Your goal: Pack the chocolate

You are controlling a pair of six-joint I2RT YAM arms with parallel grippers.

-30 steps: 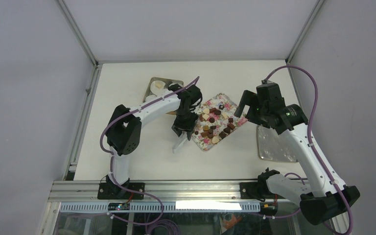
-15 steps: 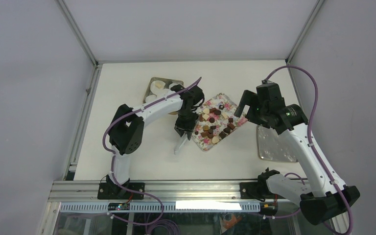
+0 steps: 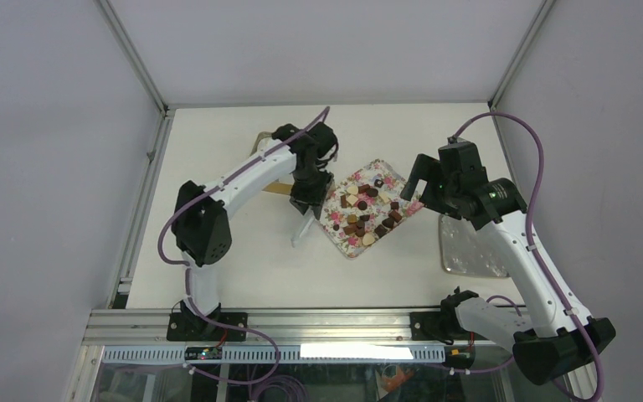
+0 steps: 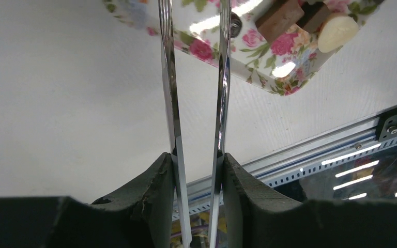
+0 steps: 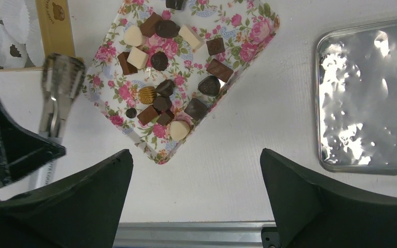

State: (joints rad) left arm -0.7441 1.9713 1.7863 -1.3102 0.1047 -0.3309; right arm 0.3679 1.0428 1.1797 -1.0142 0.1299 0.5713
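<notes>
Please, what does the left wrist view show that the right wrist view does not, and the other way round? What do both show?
Only the left wrist view: from close up, the left gripper clamping the two blades of the metal tongs.

Only the right wrist view: the whole spread of chocolate, the silver tray, the white paper cups, and the open right gripper.

Both: the flowered tray, the tongs, and the cream piece at the tray's near corner.

The tongs (image 4: 169,77), flowered tray (image 4: 258,67) and some chocolate (image 4: 312,14) run off the left wrist view's top edge.
</notes>
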